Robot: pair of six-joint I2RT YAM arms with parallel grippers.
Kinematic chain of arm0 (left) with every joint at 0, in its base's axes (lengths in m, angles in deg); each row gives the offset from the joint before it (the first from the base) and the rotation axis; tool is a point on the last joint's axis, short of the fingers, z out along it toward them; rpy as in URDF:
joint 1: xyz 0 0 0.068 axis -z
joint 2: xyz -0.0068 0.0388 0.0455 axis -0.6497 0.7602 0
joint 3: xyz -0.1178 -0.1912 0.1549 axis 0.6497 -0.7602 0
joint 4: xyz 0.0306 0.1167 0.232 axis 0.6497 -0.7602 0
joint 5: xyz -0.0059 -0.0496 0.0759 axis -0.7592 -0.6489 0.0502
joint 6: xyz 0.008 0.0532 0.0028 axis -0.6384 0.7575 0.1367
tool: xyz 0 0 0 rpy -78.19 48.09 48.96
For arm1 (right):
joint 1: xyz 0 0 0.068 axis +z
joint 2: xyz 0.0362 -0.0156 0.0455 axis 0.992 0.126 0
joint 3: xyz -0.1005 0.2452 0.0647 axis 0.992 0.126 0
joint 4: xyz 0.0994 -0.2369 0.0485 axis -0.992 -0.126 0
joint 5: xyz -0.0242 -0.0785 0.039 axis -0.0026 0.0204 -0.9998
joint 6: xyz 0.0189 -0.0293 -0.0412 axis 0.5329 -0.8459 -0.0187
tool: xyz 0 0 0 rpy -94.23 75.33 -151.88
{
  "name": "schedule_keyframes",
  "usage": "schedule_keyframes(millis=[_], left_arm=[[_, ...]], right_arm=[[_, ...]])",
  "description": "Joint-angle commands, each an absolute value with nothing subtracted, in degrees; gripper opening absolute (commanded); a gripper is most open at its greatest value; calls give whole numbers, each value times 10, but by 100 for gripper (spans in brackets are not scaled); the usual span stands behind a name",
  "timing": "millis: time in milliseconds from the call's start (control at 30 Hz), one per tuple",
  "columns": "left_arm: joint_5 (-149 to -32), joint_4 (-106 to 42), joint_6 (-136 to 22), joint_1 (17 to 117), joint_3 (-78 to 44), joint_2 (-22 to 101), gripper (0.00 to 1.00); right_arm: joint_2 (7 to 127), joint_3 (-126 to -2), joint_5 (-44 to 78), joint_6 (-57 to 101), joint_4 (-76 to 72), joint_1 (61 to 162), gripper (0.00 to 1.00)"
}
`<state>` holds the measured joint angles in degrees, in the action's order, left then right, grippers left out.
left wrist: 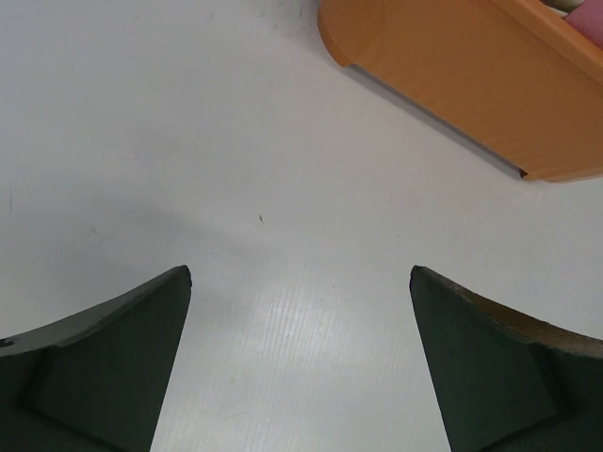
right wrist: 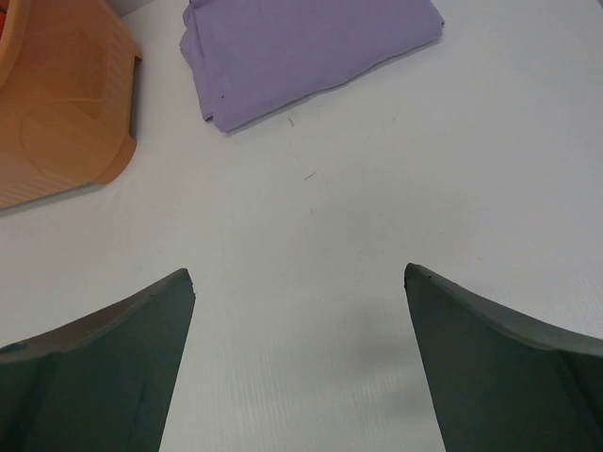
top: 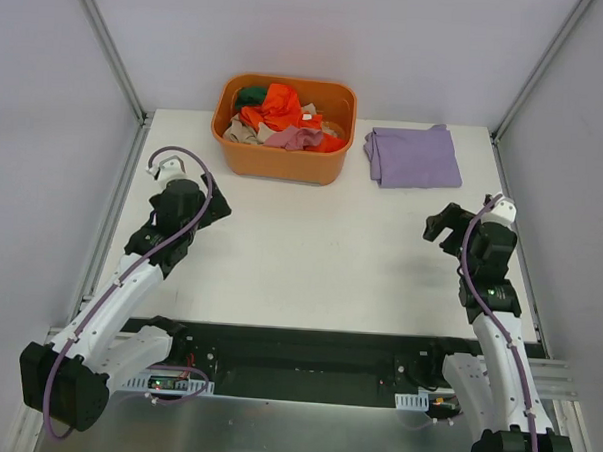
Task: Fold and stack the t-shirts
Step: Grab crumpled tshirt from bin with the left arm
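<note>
Facing the tub (top: 282,165), left tool (top: 214,208) sits over the left side of the counter (top: 310,261), jaws spread wide, nothing between them. Left wrist view: 2 dark fingers (left wrist: 99,363) at the lower corners, white counter in the gap, tub's orange wall at upper right, near but not touching the tool.

Right tool (top: 440,224) is over the right side of the counter, jaws likewise spread and holding nothing. Right wrist view: white counter between the fingers, tub corner at upper left, purple cloth at top centre, well ahead of the fingertips.

Shirt positions:
- Lavender shirt (top: 413,157): folded into a flat rectangle, lying on the counter at the back right, just beside the tub's right wall, a narrow strip of counter between them. Layered edges show along its left side.
- 1 tub at back centre, holding a loose unfolded heap: orange shirt (top: 277,107) on top in the middle, green shirt (top: 251,94) at the back left, pink shirt (top: 297,138) toward the front, tan shirt (top: 240,131) at the front left. More orange cloth shows at the front right of the heap; cannot tell whether it is the same shirt.

Both arms are apart from every shirt; the tools are well apart from each other
</note>
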<state>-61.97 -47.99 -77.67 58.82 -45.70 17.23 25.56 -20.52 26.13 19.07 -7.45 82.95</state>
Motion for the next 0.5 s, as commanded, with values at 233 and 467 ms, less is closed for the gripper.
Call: schedule_keyframes(millis=[233, 467], left_arm=[[-636, -470, -782, 588, -389, 212, 99], [-698, -443, -745, 588, -264, 356, 99]], right_arm=[[218, -214, 281, 193, -57, 827, 96], [241, -221, 256, 189, -62, 826, 95]])
